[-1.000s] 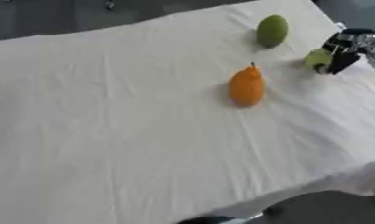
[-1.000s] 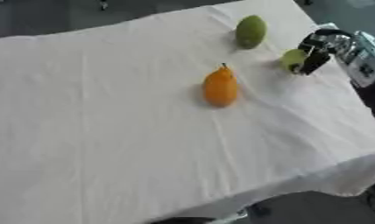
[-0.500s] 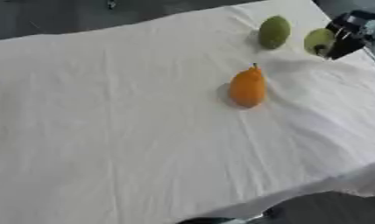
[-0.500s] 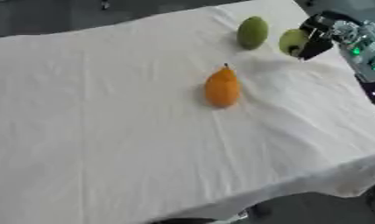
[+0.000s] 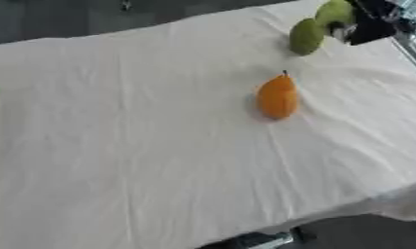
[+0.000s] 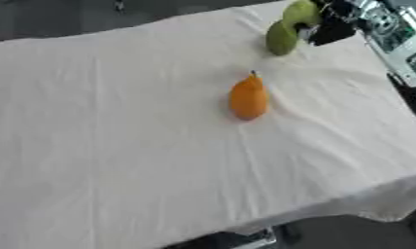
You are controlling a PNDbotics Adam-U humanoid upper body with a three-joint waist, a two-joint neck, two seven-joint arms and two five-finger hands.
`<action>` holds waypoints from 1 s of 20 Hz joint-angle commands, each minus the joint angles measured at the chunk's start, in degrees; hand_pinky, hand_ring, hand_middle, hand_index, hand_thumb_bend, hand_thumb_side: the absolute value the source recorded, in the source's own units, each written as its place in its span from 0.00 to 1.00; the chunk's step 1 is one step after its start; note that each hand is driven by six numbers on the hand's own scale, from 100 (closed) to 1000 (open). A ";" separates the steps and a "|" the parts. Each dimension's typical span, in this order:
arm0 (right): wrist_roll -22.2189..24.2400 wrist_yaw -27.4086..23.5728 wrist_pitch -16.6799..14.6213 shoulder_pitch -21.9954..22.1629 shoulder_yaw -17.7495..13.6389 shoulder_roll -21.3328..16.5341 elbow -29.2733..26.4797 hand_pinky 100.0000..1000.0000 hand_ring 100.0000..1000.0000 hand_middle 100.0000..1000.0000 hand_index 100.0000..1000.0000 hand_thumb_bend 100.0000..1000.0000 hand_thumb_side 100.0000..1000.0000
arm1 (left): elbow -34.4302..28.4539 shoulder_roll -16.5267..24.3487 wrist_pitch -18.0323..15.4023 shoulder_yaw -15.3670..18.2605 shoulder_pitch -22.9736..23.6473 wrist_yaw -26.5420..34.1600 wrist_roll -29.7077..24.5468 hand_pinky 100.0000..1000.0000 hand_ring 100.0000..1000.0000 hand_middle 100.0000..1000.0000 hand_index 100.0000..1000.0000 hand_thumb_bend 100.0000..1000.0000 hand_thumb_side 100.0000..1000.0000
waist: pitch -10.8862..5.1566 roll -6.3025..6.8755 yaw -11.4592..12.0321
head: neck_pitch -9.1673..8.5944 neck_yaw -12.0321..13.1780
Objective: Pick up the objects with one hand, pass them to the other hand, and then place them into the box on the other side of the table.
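Only the right hand (image 6: 330,30) and forearm (image 6: 388,36) visible, at the upper right corner. Black, blocky fingers (image 5: 369,31), blurred into one dark mass. Behind them a silver-grey wrist section with pale panels and dark recesses. Along the forearm a light grey casing with a small greenish patch and a dark edge below. No cables, screws or markings clear enough to make out.

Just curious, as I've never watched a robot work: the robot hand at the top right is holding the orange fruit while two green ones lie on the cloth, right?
Not quite. The robot hand holds a green fruit, as the right eye view shows. The orange fruit lies alone mid-cloth; only the other green fruit lies near the hand.
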 commanded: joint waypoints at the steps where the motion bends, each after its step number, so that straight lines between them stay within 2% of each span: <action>1: -1.78 -2.84 0.89 -0.91 1.08 1.00 -6.62 0.71 0.56 0.46 0.61 0.03 0.00 | -2.25 3.30 0.25 -0.26 -0.61 -0.74 -1.29 0.70 0.78 0.80 0.88 0.71 0.54 | -1.11 -0.05 0.22 | -0.46 0.51; 6: -3.82 -4.42 2.82 -1.63 4.28 5.95 -12.31 0.70 0.55 0.46 0.61 0.02 0.00 | -5.23 5.99 1.46 -1.69 -0.50 -2.64 -4.72 0.70 0.77 0.79 0.87 0.71 0.54 | -1.06 0.03 0.48 | -0.90 1.40; 11: -7.50 -7.01 4.58 -2.86 7.57 12.79 -12.23 0.69 0.53 0.45 0.62 0.00 0.00 | -9.11 11.01 3.40 -3.96 -0.86 -5.76 -9.98 0.71 0.77 0.77 0.87 0.72 0.53 | -1.04 0.15 0.49 | -1.53 2.06; 15: -11.13 -8.70 3.81 -3.16 10.19 16.43 -11.39 0.69 0.53 0.45 0.62 0.00 0.00 | -11.65 15.95 6.03 -6.16 -1.09 -7.01 -15.49 0.71 0.77 0.76 0.86 0.75 0.51 | -0.95 0.29 0.48 | -1.49 2.50; 20: -11.73 -6.41 1.95 -4.19 12.72 19.66 -11.95 0.69 0.53 0.45 0.62 0.00 0.00 | -15.34 21.22 8.89 -9.28 -1.96 -9.20 -22.90 0.72 0.75 0.73 0.85 0.75 0.49 | -0.93 0.46 0.44 | -1.08 3.62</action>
